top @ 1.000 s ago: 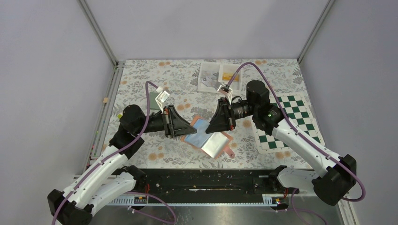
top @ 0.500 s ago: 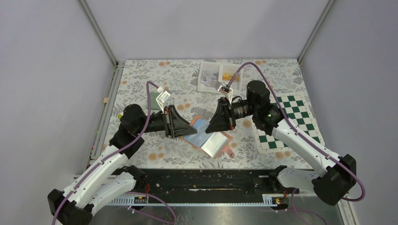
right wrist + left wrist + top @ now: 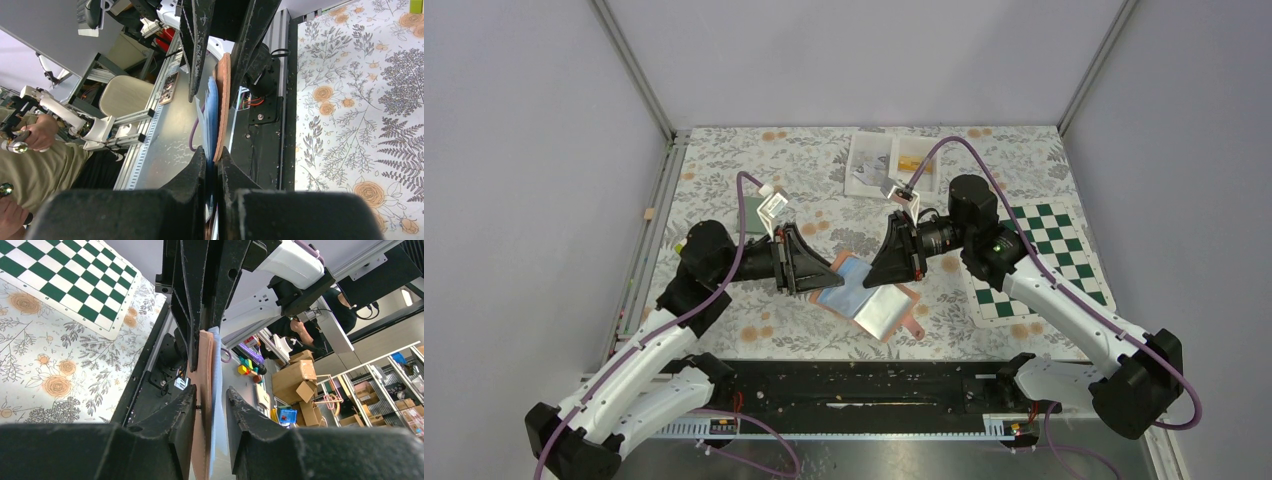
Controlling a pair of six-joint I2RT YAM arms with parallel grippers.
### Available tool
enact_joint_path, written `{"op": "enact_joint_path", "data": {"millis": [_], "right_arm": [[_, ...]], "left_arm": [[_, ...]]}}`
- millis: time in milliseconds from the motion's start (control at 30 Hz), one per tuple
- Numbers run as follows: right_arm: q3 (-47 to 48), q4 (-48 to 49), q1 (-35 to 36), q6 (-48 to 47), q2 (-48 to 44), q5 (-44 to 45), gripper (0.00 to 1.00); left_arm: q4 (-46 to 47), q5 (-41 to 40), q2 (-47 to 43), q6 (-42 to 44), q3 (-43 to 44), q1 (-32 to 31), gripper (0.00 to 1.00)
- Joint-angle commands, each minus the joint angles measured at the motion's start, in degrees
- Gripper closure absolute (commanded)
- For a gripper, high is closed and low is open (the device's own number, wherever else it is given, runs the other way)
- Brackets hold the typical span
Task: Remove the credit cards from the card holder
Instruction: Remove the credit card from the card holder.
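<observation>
Card holder (image 3: pixel 871 300): it sits open between the two arms over the middle of the floral tablecloth (image 3: pixel 724 170), with the light-blue inner panels facing up and the tan-brown cover showing as a rim around them. The small tab (image 3: pixel 916 323) points toward the near edge of the table. The panel nearer the arm bases has a silvery sheen, and whether a card lies in that pocket cannot be told. Right gripper (image 3: pixel 873 279): the right wrist view shows its jaws pressed together on the holder's edge (image 3: pixel 220 100), with the tan cover and blue panel pinched between the fingertips — a firm clamp. Left gripper (image 3: pixel 826 276): it approaches from the opposite side. In the left wrist view its jaws stand apart on either side of the holder (image 3: pixel 204 380), the tan cover toward one finger (image 3: pixel 176 415) and the blue panel toward the other, with a narrow gap on the blue side — not a clamp. Whether the holder's lower edge rests on the cloth cannot be told from above. A grey-green card (image 3: pixel 750 212) lies flat on the cloth beyond the left arm, well apart from the holder. The white two-compartment tray (image 3: pixel 872 150) stands at the far side, and the green-and-white chessboard mat (image 3: pixel 1064 240) lies under the right arm.
</observation>
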Motion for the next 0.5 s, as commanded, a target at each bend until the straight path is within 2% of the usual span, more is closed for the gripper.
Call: {"op": "enact_joint_path", "data": {"millis": [0, 467], "right_arm": [[0.7, 3.5, -0.3, 1.1, -1.0, -1.3, 1.00], [0.1, 5.2, -0.2, 1.8, -1.4, -2.7, 1.00]], "left_arm": [[1.2, 2.0, -0.2, 1.1, 2.7, 0.0, 0.74], [0.7, 1.8, 0.0, 1.1, 2.8, 0.0, 0.90]]}}
